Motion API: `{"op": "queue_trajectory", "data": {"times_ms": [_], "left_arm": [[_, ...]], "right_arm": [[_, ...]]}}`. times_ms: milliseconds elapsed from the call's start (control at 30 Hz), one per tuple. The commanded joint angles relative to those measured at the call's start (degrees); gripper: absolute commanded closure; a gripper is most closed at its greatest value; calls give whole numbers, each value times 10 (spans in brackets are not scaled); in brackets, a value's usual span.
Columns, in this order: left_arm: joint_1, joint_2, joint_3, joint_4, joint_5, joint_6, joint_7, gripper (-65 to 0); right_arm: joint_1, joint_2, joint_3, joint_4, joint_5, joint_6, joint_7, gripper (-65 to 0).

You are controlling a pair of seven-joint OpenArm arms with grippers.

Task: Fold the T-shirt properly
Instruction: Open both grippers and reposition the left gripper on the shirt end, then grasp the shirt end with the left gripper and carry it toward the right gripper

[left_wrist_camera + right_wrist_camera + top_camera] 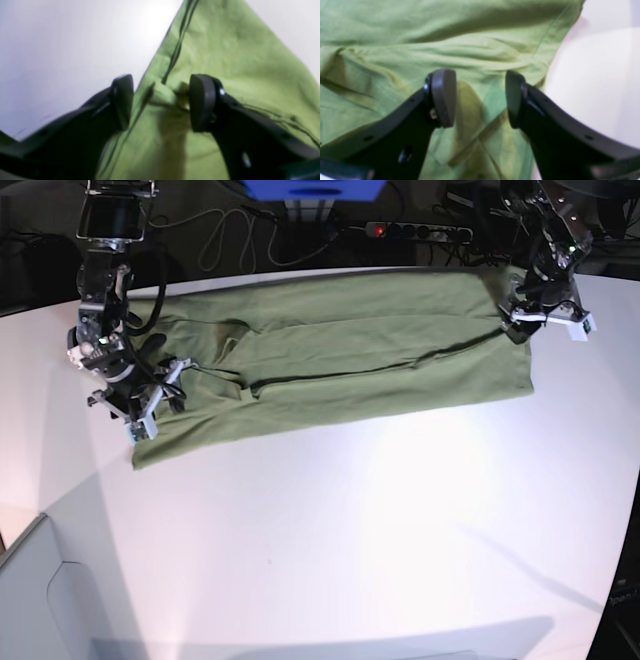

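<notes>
The green T-shirt (pixel 340 360) lies stretched in a long folded band across the far half of the white table (pixel 350 530). My left gripper (pixel 545 320) is down at the band's right end. In the left wrist view it (pixel 162 82) stands open astride the hem edge of the T-shirt (pixel 225 50), with a small pucker of cloth between the pads, nearer the right one. My right gripper (pixel 140 400) is at the band's left end. It (pixel 478 75) is open too, pads spread over the wrinkled T-shirt (pixel 420 37) near its edge, pinching nothing.
A power strip (pixel 420 230) and loose cables (pixel 215 240) lie beyond the table's back edge. A blue object (pixel 315 188) stands at the top middle. The table's curved front-left edge drops to a grey panel (pixel 50 600).
</notes>
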Motion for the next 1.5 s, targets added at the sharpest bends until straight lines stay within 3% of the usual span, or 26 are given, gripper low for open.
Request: {"op": "queue_trajectory", "data": {"times_ms": [0,133,433,667,767,1067,1467], "left_arm": [[2,-2,-2,-4,4,3,12,-300],[2,-2,-2,-14,4,3,12,-208],[1,-1,-1,-14,8,3,12,-190],[1,-2,25,-14,8,3,11,-92],[1,-2,25,-13,8,3,11,0],[2,4,28,73,8,4,11,0],[2,44,177,151,13,9,11,0]], "right_arm": [[7,5,1,12,7,4,11,-298],[7,5,1,12,7,4,11,-298],[8,5,1,12,7,4,11,-298],[9,5,1,12,7,4,11,-298],[8,5,1,12,7,4,11,-298],[8,5,1,12,8,4,11,-298],[8,3,2,13,9,4,11,-298]]}}
